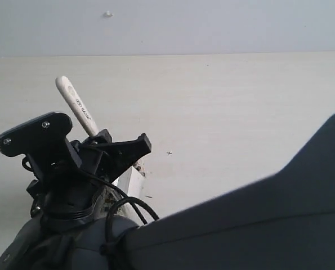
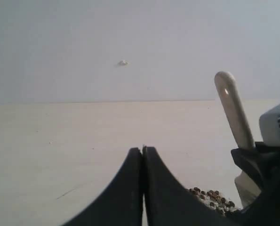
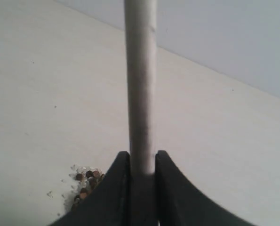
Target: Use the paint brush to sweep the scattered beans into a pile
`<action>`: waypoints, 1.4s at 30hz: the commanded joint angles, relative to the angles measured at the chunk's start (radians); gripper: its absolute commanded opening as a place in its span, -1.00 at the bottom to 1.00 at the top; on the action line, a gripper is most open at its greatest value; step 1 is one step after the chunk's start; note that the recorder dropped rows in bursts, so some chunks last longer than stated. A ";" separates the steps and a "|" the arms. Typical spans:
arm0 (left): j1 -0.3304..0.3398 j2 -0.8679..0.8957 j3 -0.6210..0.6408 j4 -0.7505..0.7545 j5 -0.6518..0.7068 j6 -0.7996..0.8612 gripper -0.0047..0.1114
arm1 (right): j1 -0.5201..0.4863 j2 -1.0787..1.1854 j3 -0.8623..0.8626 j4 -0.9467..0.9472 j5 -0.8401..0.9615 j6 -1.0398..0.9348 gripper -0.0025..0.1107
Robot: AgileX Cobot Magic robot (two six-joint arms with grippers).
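The exterior view sits above the right arm, facing the far wall (image 1: 212, 28) across the table (image 1: 240, 95). The wrist views look close over the left tool (image 2: 143, 153) and the right tool (image 3: 142, 160). All three views share the paint brush (image 1: 76, 106), and both wrist views share the beans (image 2: 210, 194).

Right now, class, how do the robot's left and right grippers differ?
The left gripper holds nothing; the right gripper grips the paint brush handle. The left gripper's jaws touch; the right gripper's jaws sit apart around that handle. Both have black jaws.
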 commanded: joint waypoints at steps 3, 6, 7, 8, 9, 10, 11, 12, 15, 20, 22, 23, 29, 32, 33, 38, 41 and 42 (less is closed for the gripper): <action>-0.007 -0.007 -0.002 -0.010 -0.010 -0.005 -0.92 | -0.095 0.015 -0.005 -0.107 0.025 -0.062 -0.96; -0.007 -0.007 -0.002 -0.010 -0.010 -0.005 -0.92 | -0.159 0.047 -0.005 -0.117 -0.025 -0.062 -0.96; -0.007 -0.007 -0.002 -0.010 -0.010 -0.005 -0.92 | -0.173 0.052 -0.005 -0.123 -0.060 -0.062 -0.96; -0.007 -0.007 -0.002 -0.010 -0.010 -0.005 -0.92 | -0.181 0.054 -0.005 -0.130 -0.091 -0.062 -0.96; -0.007 -0.007 -0.002 -0.010 -0.010 -0.005 -0.92 | -0.189 0.054 -0.005 -0.139 -0.115 -0.053 -0.96; -0.007 -0.007 -0.002 -0.010 -0.010 -0.005 -0.92 | -0.192 0.054 -0.005 -0.148 -0.127 -0.051 -0.96; -0.007 -0.007 -0.002 -0.010 -0.010 -0.005 -0.92 | -0.197 0.054 -0.005 -0.162 -0.130 -0.048 -0.96; -0.007 -0.007 -0.002 -0.010 -0.010 -0.005 -0.92 | -0.196 0.054 -0.005 -0.176 -0.132 -0.032 -0.96; -0.007 -0.007 -0.002 -0.010 -0.010 -0.005 -0.92 | -0.196 0.056 -0.005 -0.234 -0.158 0.016 -0.96; -0.007 -0.007 -0.002 -0.010 -0.010 -0.005 -0.92 | -0.196 0.084 -0.005 -0.263 -0.153 0.005 -0.96; -0.007 -0.007 -0.002 -0.010 -0.010 -0.005 -0.92 | -0.196 0.100 -0.005 -0.265 -0.154 -0.010 -0.96; -0.007 -0.007 -0.002 -0.010 -0.010 -0.005 -0.92 | -0.199 0.105 -0.005 -0.265 -0.155 -0.016 -0.96; -0.007 -0.007 -0.002 -0.010 -0.010 -0.005 -0.92 | -0.199 0.113 -0.007 -0.263 -0.227 -0.020 -0.96; -0.007 -0.007 -0.002 -0.010 -0.010 -0.005 -0.92 | -0.199 0.100 -0.007 -0.259 -0.292 -0.020 -0.96; -0.007 -0.007 -0.002 -0.010 -0.010 -0.005 -0.92 | -0.199 0.098 -0.007 -0.257 -0.308 -0.020 -0.96; -0.007 -0.007 -0.002 -0.010 -0.010 -0.005 -0.92 | -0.199 0.087 -0.007 -0.250 -0.330 0.036 -0.96; -0.007 -0.007 -0.002 -0.010 -0.010 -0.005 -0.92 | -0.199 0.074 -0.007 -0.250 -0.367 0.067 -0.96; -0.007 -0.007 -0.002 -0.010 -0.010 -0.005 -0.92 | -0.199 0.069 -0.007 -0.253 -0.371 0.077 -0.96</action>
